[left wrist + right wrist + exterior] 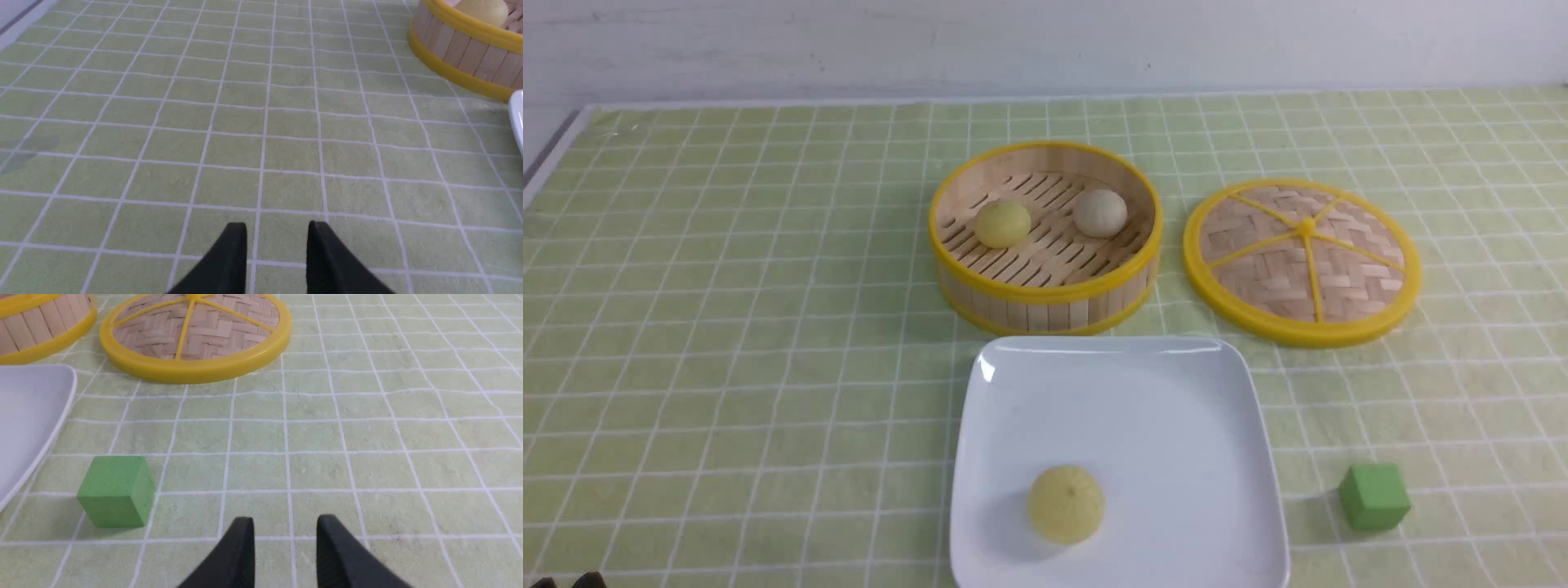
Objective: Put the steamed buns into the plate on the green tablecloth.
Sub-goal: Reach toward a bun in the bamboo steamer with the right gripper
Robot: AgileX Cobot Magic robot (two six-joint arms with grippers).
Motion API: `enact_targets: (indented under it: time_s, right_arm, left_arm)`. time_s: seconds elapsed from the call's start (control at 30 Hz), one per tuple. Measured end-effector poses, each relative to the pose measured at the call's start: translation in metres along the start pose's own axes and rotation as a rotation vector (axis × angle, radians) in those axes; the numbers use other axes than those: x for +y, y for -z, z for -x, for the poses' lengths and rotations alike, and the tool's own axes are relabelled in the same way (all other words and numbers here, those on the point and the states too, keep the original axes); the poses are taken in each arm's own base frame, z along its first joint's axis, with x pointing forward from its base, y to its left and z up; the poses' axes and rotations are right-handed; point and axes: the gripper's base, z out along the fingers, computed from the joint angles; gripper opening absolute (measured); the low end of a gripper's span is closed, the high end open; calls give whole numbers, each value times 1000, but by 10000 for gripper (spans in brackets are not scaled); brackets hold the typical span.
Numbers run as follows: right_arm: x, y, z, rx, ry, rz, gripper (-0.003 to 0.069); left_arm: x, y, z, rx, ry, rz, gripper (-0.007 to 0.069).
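Pale green cloth with a white grid, the green tablecloth, fills nearly everything I can see. The plate sits at the near middle, its nearest edge cut off by the frame. One yellow bun lies in it, toward the near left part. Just behind the plate's far rim stands the steamer basket — whether the two touch I cannot tell. On its slats a second yellow bun and a greyish-white bun sit apart from each other. The woven lid lies flat just right of the basket. The green cube stands near the plate's right edge, clear of it.

Dark scraps at the front view's lower left corner are too little to identify. From the wrists, the left gripper hangs spread over bare cloth with nothing between its fingers; there the basket is clipped by the frame and the plate is only a sliver. The right gripper is likewise spread and holding nothing, with the cube and lid ahead of it. Wide bare cloth lies left of the basket and plate — its far and left edges meet a white surface.
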Motion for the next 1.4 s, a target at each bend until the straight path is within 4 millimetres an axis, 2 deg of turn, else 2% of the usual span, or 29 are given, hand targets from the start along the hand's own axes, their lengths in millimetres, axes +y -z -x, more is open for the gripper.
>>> enact_targets:
  time_s: [1.4]
  right_arm:
    - [0, 0, 0, 0, 0, 0, 240]
  left_arm:
    - [1, 0, 0, -1, -38, 15, 241]
